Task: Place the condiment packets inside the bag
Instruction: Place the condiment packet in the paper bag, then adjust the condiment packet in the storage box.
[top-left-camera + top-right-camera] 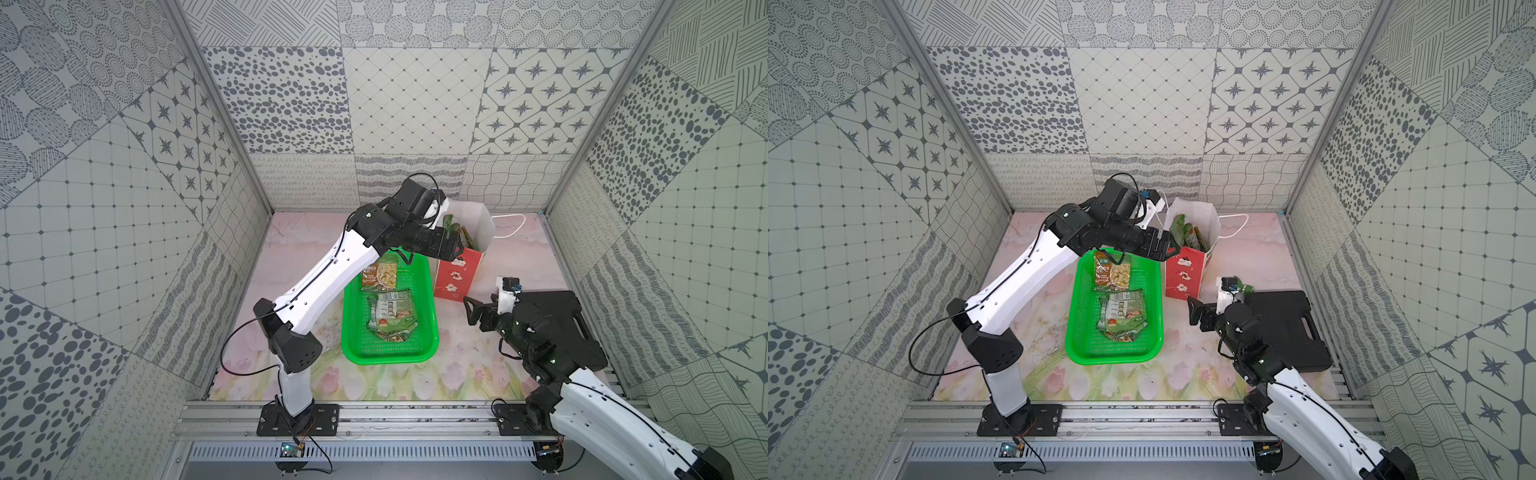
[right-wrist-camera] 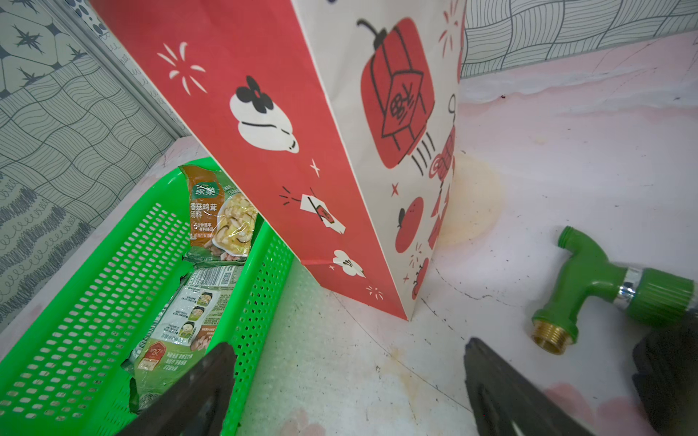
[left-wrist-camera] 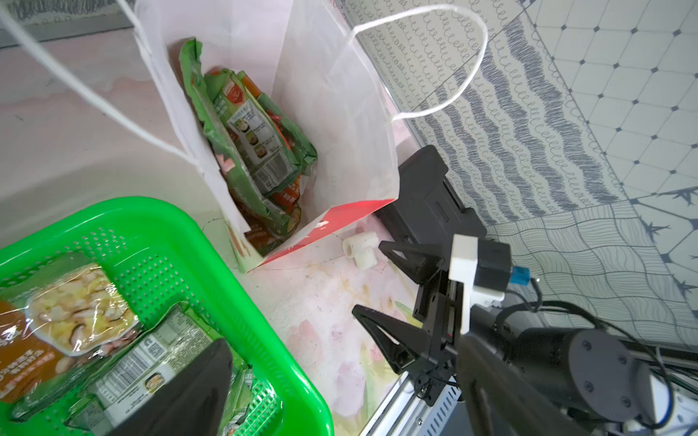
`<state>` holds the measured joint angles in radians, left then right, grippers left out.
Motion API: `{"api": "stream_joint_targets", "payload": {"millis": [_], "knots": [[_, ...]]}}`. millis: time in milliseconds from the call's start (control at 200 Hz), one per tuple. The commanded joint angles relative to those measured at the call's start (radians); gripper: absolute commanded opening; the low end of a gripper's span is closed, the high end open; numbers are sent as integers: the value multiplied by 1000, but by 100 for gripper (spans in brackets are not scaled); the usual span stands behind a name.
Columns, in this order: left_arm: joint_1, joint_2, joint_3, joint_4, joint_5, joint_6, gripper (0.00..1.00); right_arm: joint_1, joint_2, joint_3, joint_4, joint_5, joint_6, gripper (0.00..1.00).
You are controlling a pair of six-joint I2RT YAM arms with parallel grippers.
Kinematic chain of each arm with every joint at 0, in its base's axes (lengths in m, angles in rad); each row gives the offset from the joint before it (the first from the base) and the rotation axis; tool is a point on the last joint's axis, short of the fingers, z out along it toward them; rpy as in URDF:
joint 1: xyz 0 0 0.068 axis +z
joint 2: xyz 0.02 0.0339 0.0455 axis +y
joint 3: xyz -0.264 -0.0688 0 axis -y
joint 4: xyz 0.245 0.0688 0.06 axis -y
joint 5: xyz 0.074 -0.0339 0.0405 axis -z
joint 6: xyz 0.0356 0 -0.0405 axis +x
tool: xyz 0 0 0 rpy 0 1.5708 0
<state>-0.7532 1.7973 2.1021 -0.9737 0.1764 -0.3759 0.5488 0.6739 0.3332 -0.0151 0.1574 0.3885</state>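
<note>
**Over the bag (image 1: 455,276), the left gripper (image 1: 1166,248) hangs with nothing in it**

At the left of the flowered tabletop (image 1: 465,374), the white-and-black left arm reaches across a green perforated plastic basket (image 1: 388,358) to the bag's rim. Its jaws appear to stand apart and grip nothing, and both dark fingers show in the left wrist view.

Loose in the basket lie several condiment packets (image 1: 390,316). They are flat, crinkly, glossy sachets, mostly green, with barcodes and small food pictures. At the far end lies a brown-orange packet (image 1: 379,272) picturing mushrooms in pale sauce.

Just beside the basket's right wall stands the bag, upright and open-topped. It is paper, red outside with white motifs, with a lantern drawn on its side panel. The inside is plain white, and the white cord handles (image 3: 445,56) flop outward. More condiment packets (image 3: 249,139), green and orange, stand on edge inside it, crowded against one wall.

Right of the bag, the right gripper (image 2: 349,345) hangs low near the tabletop, jaws wide and empty, pointed at the bag's base. Near it lie a small white pipe piece (image 3: 360,251), a green tap fitting (image 2: 589,279) with a brass thread, and a black hard case (image 1: 1283,328).
</note>
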Motion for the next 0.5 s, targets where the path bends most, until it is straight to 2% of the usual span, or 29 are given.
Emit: {"api": "stream_joint_targets", "payload": {"millis": [0,200,290,495], "knots": [[-3,-211,-323,216,-150,1,99,4,4,29,35,-16,-8,97],[12,-478,-762,376,-308,-65,99,11,32,32,57,-60,-12,97],[36,-574,-947,444,-331,-115,99,25,51,35,69,-74,-22,96],[90,-691,-1234,596,-410,-142,99,122,129,66,98,-62,-78,92]]}}
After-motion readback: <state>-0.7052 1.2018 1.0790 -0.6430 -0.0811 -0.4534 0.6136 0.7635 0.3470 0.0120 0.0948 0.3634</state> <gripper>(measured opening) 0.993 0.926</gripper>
